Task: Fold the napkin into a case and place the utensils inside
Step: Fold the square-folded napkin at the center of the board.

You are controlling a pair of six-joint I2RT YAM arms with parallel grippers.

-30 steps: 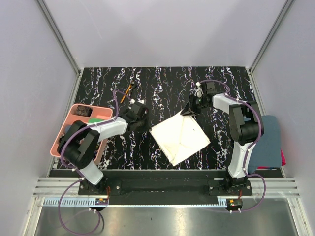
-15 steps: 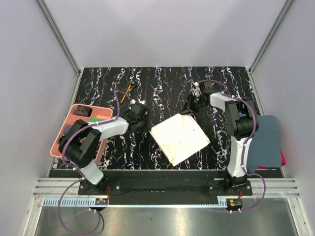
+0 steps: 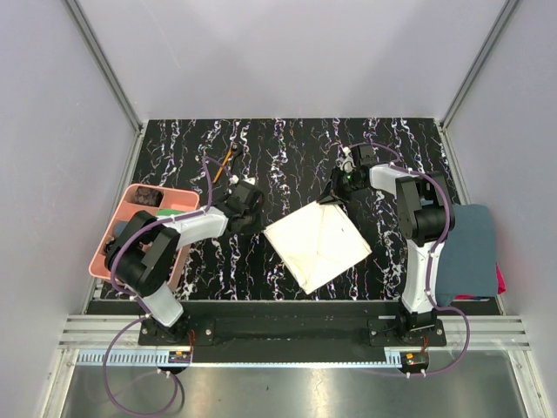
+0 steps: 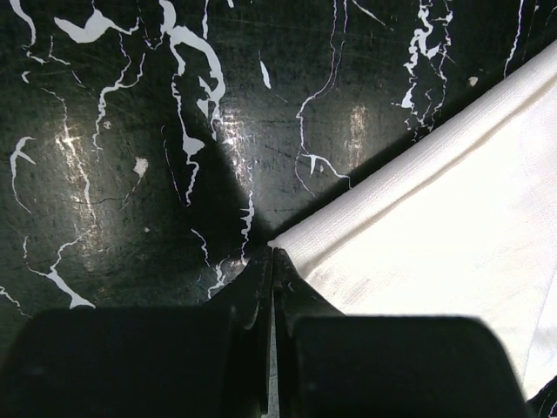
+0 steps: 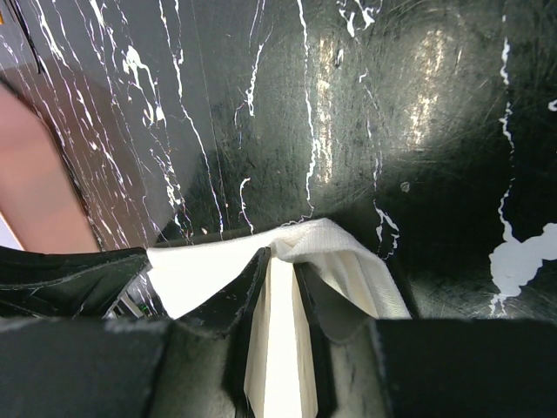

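1. The napkin [image 3: 318,246] lies flat on the table [image 3: 287,148], set as a diamond in the middle, one corner toward the arm bases; no fold toward a case shows yet.
2. The left gripper [image 4: 272,254] is at the napkin's left corner, jaws pressed together on the very tip of the cloth. Judged a thin hold: lift slowly and confirm the corner rises with it.
3. The right gripper [image 5: 280,261] is at the far corner, jaws pinching a raised pucker of cloth. This hold looks deeper.
4. The two held corners bound one edge. Raise both just clear of the table, carry that edge across at equal height toward the opposite edge, and lay it down aligned before releasing. Uneven travel would likely skew the crease.
5. The stick [image 3: 228,160] lies well apart at the far left, beyond the tray [image 3: 123,205]; the spoon cannot be made out. Leave both until the case is formed
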